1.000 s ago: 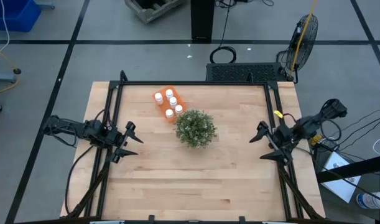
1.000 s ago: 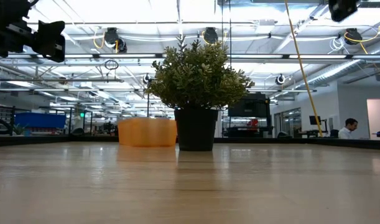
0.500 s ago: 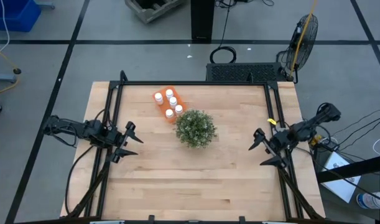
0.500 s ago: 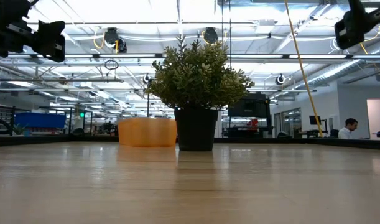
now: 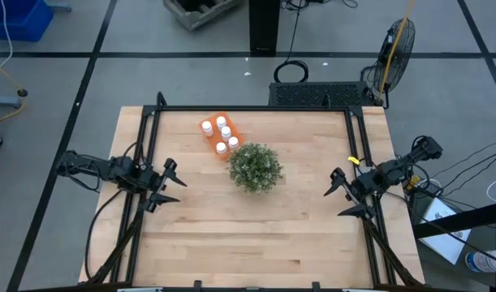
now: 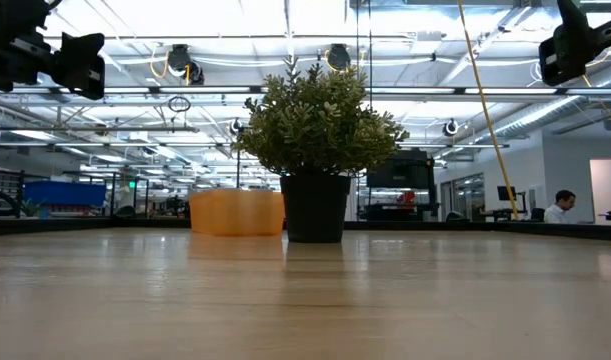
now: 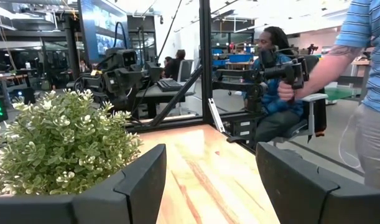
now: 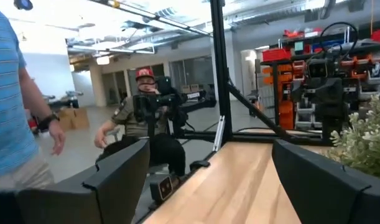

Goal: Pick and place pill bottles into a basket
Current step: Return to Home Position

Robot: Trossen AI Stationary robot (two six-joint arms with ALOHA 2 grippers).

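five pill bottles (image 5: 226, 130) stand capped inside the orange basket (image 5: 212, 136), which sits just behind and to the left of the plant (image 5: 255, 167) on the table (image 5: 256, 235); from table height the plant's dark pot (image 6: 314, 207) covers one end of the basket

the left gripper (image 5: 176, 185) hovers well left of the plant, fingers spread and empty

the right gripper (image 5: 332, 203) hangs well right of the plant, likewise spread wide

a person in a striped blue shirt (image 7: 370, 37) stands near the table

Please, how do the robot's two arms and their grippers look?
Both arms are slim and black, with loose black cables. The left gripper and right gripper each have two dark, angular fingers. A small yellow mark sits on the right arm.
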